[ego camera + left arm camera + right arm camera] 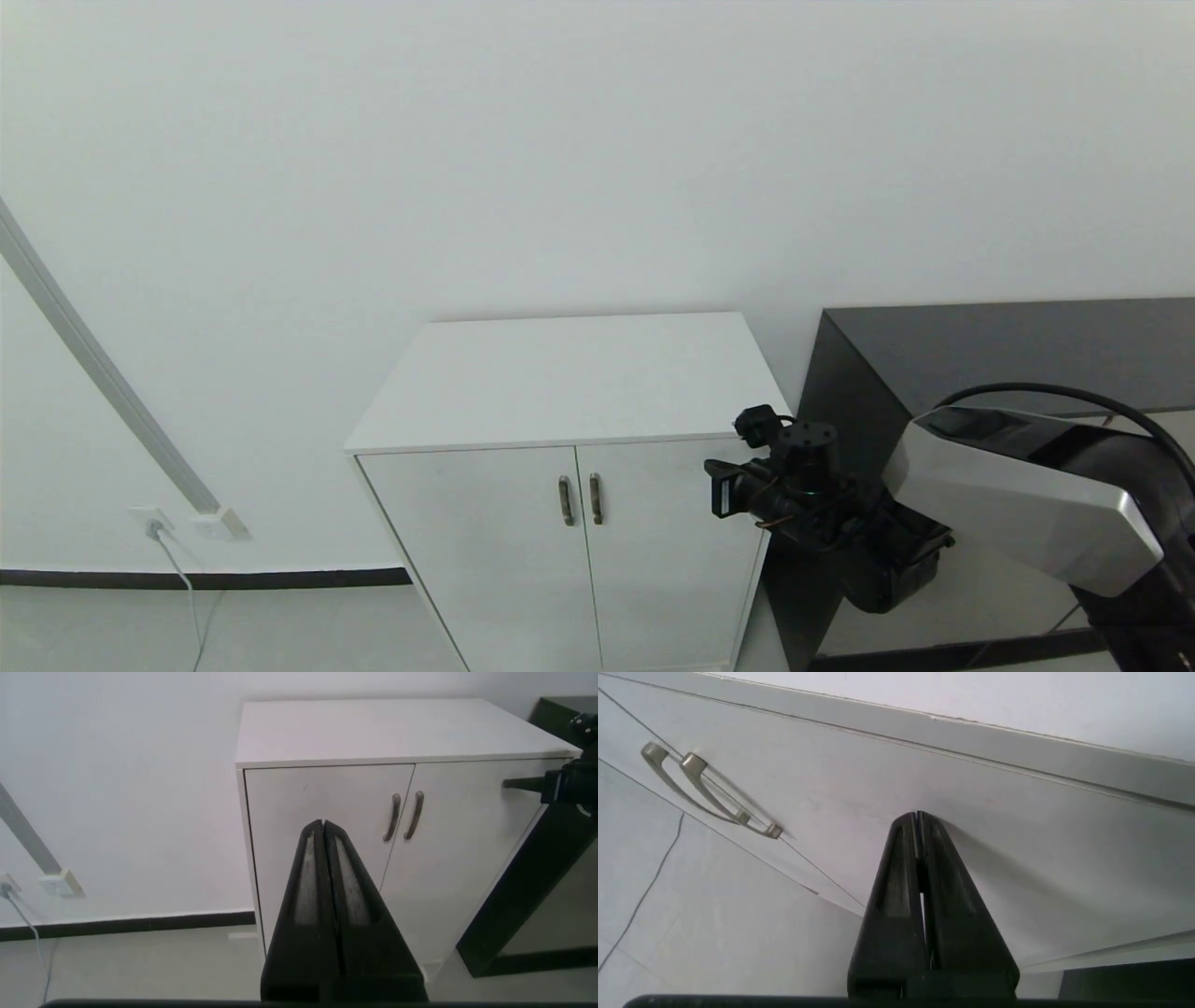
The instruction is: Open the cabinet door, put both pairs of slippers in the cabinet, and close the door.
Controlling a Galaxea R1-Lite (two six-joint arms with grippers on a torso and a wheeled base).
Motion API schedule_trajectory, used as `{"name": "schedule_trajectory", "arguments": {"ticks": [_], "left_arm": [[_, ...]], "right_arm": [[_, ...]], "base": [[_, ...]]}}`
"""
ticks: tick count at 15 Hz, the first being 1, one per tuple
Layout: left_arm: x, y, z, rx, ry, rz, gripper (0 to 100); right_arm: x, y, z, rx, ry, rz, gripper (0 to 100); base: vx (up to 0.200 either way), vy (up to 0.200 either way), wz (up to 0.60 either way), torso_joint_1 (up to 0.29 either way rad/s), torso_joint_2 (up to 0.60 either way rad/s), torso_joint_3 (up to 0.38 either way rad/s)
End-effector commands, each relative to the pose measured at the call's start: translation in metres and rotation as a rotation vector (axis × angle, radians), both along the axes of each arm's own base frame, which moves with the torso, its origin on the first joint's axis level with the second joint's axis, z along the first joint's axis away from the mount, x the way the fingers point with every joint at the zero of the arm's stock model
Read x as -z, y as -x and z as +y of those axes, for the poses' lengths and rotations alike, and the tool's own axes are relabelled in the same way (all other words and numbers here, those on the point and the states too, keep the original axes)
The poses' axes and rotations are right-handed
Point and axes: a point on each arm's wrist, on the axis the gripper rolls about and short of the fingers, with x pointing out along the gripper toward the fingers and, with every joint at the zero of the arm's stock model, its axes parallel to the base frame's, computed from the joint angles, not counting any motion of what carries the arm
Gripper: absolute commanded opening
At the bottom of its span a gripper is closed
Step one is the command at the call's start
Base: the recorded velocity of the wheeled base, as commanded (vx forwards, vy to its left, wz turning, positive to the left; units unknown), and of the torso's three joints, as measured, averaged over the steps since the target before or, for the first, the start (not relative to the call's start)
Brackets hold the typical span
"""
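Note:
A white cabinet [560, 383] stands against the wall with both doors closed. Two metal handles [580, 499] sit side by side at the middle seam. My right gripper [713, 487] is shut and empty, in front of the upper part of the right door [667, 551], to the right of the handles. In the right wrist view the gripper [920, 819] is close to the door face, and the handles [710, 789] lie off to one side. My left gripper [323, 827] is shut and empty, held well back from the cabinet [374, 728], facing the left door [318, 793].
A black table [1008, 345] stands right of the cabinet, close to its side. A wall socket with a cable [154, 527] and a slanted conduit [93, 364] are on the wall to the left. Grey floor [233, 635] lies in front.

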Motion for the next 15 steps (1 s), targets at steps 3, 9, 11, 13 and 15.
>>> {"name": "schedule_trajectory", "arguments": {"ticks": [3, 9, 11, 13, 15], "left_arm": [[0.000, 0.000, 0.000, -0.001, 0.001, 0.001, 0], [0.000, 0.000, 0.000, 0.006, -0.013, 0.003, 0], [0.000, 0.000, 0.000, 0.006, -0.013, 0.003, 0], [0.000, 0.000, 0.000, 0.006, -0.013, 0.003, 0], [0.000, 0.000, 0.000, 0.006, -0.012, 0.003, 0]], "right_arm": [[-0.001, 0.003, -0.002, 0.000, 0.001, 0.005, 0], [-0.058, 0.060, -0.019, -0.031, -0.029, -0.049, 0], [-0.072, 0.079, -0.031, -0.025, -0.040, -0.071, 0], [-0.079, 0.093, -0.045, -0.002, -0.041, -0.081, 0], [-0.084, 0.101, -0.069, 0.117, -0.026, -0.089, 0]], "base": [[0.000, 0.000, 0.00, 0.000, 0.00, 0.000], [0.000, 0.000, 0.00, 0.000, 0.00, 0.000], [0.000, 0.000, 0.00, 0.000, 0.00, 0.000], [0.000, 0.000, 0.00, 0.000, 0.00, 0.000], [0.000, 0.000, 0.00, 0.000, 0.00, 0.000]]}}
